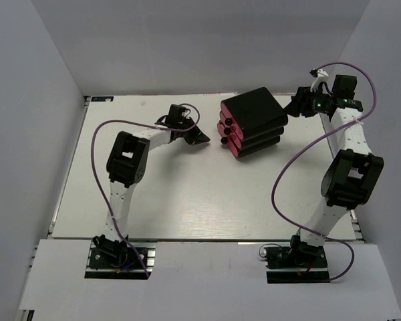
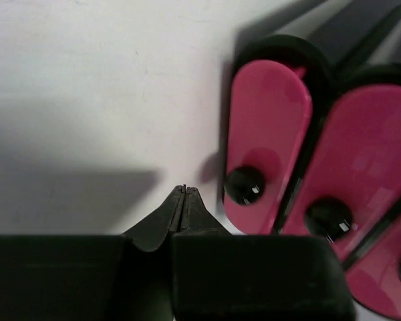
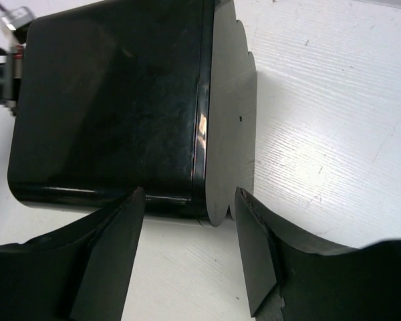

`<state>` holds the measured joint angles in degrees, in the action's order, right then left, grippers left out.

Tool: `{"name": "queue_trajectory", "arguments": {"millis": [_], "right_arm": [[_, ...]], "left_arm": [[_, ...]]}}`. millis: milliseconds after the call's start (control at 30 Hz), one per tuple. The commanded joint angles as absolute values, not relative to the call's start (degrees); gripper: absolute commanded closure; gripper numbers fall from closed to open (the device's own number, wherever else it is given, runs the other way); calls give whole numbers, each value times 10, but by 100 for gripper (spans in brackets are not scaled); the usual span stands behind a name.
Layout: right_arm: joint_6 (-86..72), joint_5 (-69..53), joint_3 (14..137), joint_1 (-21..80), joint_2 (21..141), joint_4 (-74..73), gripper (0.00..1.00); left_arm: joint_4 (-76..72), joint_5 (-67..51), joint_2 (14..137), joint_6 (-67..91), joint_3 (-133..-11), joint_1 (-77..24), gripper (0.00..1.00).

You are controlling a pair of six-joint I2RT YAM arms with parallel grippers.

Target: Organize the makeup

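Note:
No makeup shows in any view; the small cosmetics are hidden or out of view. The black box with pink drawers (image 1: 253, 122) stands at the back middle of the table, all three drawers pushed in. My left gripper (image 1: 202, 138) is shut and empty, its tips (image 2: 183, 190) just left of the lowest drawer's black knob (image 2: 245, 185). My right gripper (image 1: 295, 107) is open and empty at the box's back right corner; in the right wrist view its fingers (image 3: 257, 254) flank the box's black rear edge (image 3: 120, 107).
The white table (image 1: 187, 200) is walled by grey panels on the left, back and right. Purple cables loop over both arms. The box's pink drawer fronts (image 2: 267, 134) face left toward my left arm.

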<state>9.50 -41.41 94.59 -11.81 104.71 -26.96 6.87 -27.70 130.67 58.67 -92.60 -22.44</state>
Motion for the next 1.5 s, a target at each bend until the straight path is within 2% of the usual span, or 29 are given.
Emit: {"name": "queue_trajectory", "arguments": {"millis": [0,533,1033,1200,1267,1300,1333,1467], "right_arm": [[95,-437,946,-116,1038,-253,39],[87,-439,947,-114,1050,-245,41],[90,-440,946,-114,1051,-251,41],[92,-440,946,-114,1049,-253,42],[92,-437,946,-114,1047,-252,41],[90,-437,943,-114,1045,-251,40],[87,-438,941,-116,1044,-248,39],[82,-412,932,-117,1033,-239,29]], "left_arm": [[105,-284,1344,589,-1006,-236,91],[-26,-311,1423,696,-1055,-258,90],[-132,-334,1447,780,-1057,-263,88],[-118,-328,1432,771,-1036,-263,88],[-121,-318,1403,758,-993,-263,87],[-121,-309,1390,755,-974,-263,85],[-122,-294,1377,749,-955,-263,74],[-116,-260,1323,735,-867,-250,48]]}}
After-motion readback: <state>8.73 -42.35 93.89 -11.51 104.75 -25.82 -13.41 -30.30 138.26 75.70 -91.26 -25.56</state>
